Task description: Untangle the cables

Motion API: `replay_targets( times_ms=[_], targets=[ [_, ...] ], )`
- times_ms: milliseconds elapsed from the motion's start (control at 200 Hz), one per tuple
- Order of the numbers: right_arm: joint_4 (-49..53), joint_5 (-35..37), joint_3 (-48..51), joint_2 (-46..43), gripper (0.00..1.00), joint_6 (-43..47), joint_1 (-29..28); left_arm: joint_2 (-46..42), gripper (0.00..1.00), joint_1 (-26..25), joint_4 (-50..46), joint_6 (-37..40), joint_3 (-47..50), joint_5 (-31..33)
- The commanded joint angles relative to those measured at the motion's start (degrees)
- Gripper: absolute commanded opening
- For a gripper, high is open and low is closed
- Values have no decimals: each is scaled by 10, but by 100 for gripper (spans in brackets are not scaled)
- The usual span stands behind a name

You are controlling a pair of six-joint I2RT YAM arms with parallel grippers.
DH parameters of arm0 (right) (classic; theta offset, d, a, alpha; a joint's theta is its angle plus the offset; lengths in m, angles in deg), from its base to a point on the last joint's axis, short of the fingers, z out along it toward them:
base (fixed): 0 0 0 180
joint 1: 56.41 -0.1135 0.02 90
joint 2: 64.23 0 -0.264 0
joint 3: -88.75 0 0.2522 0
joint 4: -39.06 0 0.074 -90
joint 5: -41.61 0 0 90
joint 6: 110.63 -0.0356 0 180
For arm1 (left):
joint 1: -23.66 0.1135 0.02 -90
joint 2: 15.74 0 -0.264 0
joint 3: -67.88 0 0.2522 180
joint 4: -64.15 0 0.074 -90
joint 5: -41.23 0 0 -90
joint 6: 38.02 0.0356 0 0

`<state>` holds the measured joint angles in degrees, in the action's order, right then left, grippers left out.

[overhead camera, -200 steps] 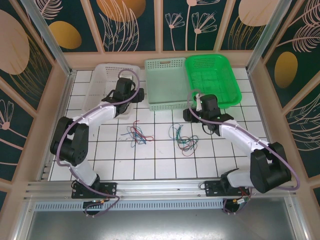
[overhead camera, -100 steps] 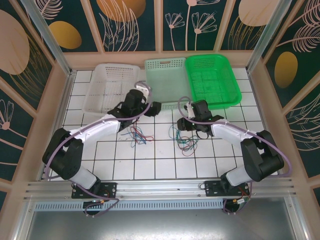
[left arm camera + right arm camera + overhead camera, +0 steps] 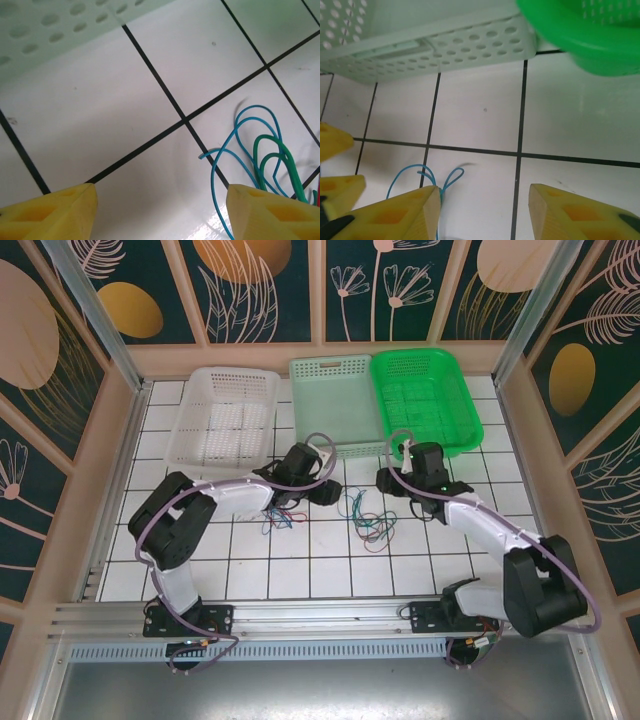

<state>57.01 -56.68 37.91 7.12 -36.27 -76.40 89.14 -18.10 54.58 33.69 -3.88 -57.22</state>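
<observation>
The cables lie in two loose tangles on the white tiled table: a red, blue and dark one (image 3: 280, 518) beside my left forearm, and a green, blue and red one (image 3: 366, 518) in the middle. My left gripper (image 3: 333, 491) hangs open just left of the middle tangle. In the left wrist view its jaws (image 3: 160, 210) hold nothing, and blue (image 3: 235, 145) and green (image 3: 280, 160) loops lie by the right finger. My right gripper (image 3: 390, 481) is open just right of that tangle. Its jaws (image 3: 485, 210) are empty, with blue loops (image 3: 420, 177) at the left finger.
Three baskets stand along the back: white (image 3: 222, 415), pale green (image 3: 330, 405) and bright green (image 3: 425, 400). The pale green basket's wall (image 3: 445, 45) and the bright green rim (image 3: 585, 35) are close ahead of my right gripper. The left gripper's yellow fingers (image 3: 335, 140) show at its left.
My left gripper has swung from the white basket rightward and down to the middle tangle. The right gripper moved left toward the tangle, then back a little to the right.
</observation>
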Motion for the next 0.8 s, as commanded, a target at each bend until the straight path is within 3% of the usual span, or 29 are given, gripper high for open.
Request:
replay_targets(
  times_ms=[0, 485, 676, 796],
  targets=[
    [-28, -20, 21, -32, 51, -16, 17, 15, 68, -4, 4, -14, -19, -30],
    [-35, -18, 45, -44, 52, -28, 36, 53, 57, -31, 17, -32, -25, -41],
    [-41, -14, 47, -58, 52, -26, 36, 51, 39, -31, 17, -39, -33, -10],
    [-41, -5, 46, -56, 52, -28, 36, 43, 15, -30, 20, -39, -41, 10]
  ],
)
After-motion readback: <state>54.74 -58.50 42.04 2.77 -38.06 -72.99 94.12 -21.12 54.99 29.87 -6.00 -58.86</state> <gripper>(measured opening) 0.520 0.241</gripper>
